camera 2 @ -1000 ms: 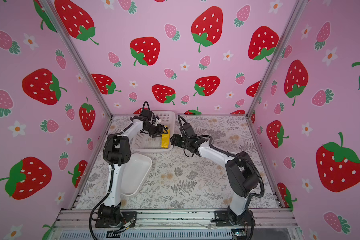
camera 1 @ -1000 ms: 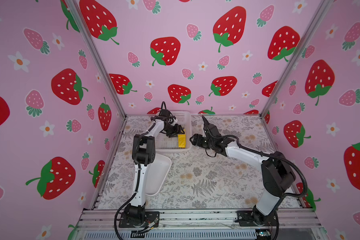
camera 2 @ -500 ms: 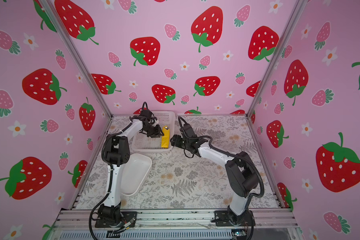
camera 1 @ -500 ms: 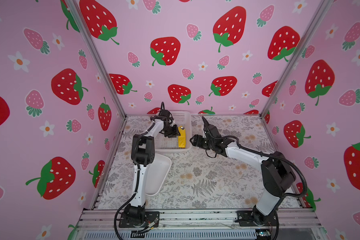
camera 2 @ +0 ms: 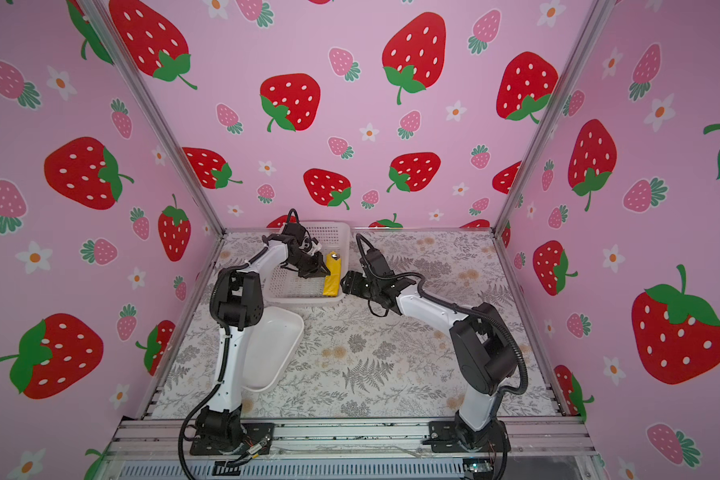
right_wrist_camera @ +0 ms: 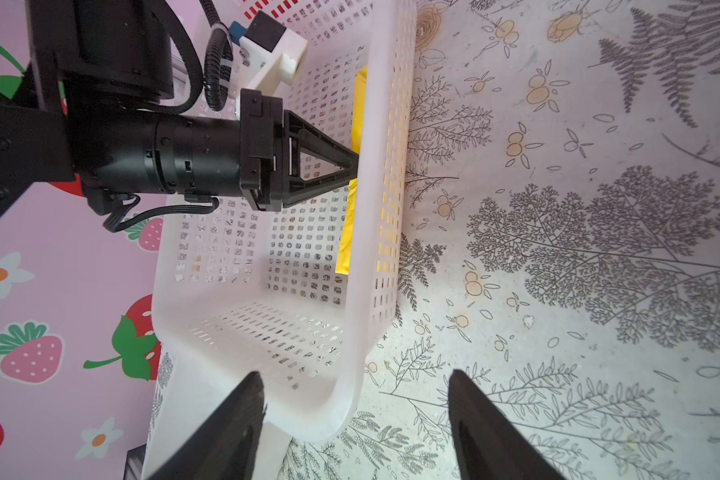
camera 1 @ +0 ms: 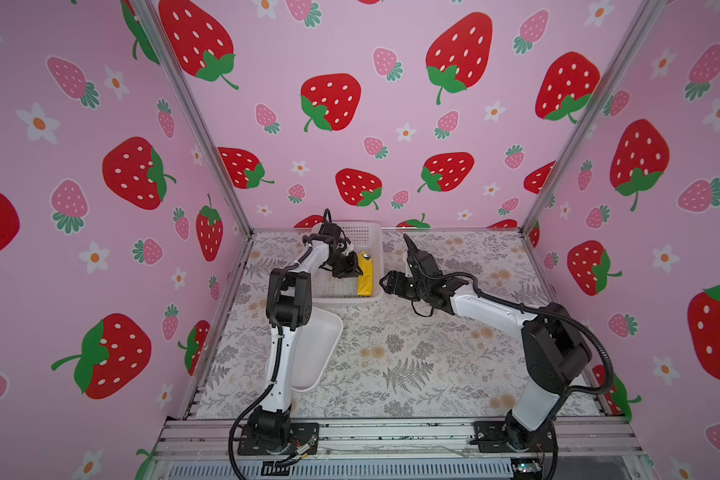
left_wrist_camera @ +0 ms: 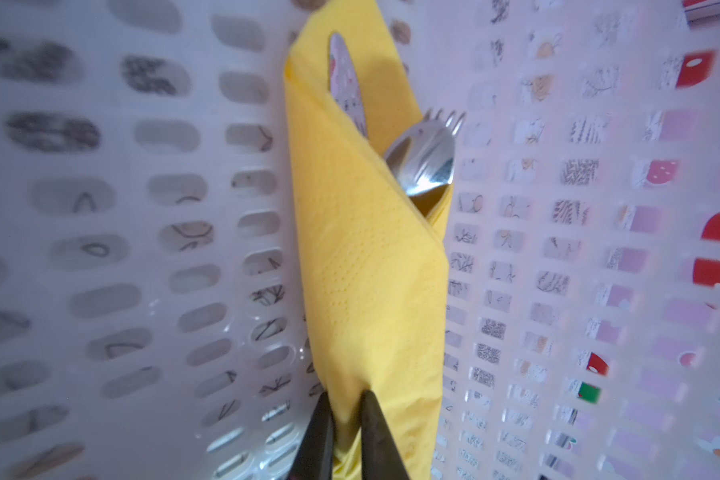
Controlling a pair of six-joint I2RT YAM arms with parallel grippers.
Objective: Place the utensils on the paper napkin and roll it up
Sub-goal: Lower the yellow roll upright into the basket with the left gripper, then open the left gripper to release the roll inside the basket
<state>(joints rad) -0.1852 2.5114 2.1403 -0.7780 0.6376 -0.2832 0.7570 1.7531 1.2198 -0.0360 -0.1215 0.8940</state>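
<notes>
while left tool [left_wrist_camera: 346,398] pinches it, paper napkin [left_wrist_camera: 371,270] lies.

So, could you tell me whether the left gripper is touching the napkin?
Touching. The left wrist view shows the left gripper with its jaws closed on a fold of the napkin, yellow paper pinched between them with no gap.

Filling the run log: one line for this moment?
napkin roll: in basket | left pincer: shut on it | right pincer: open, beside basket | utensils: wrapped, heads showing
</notes>
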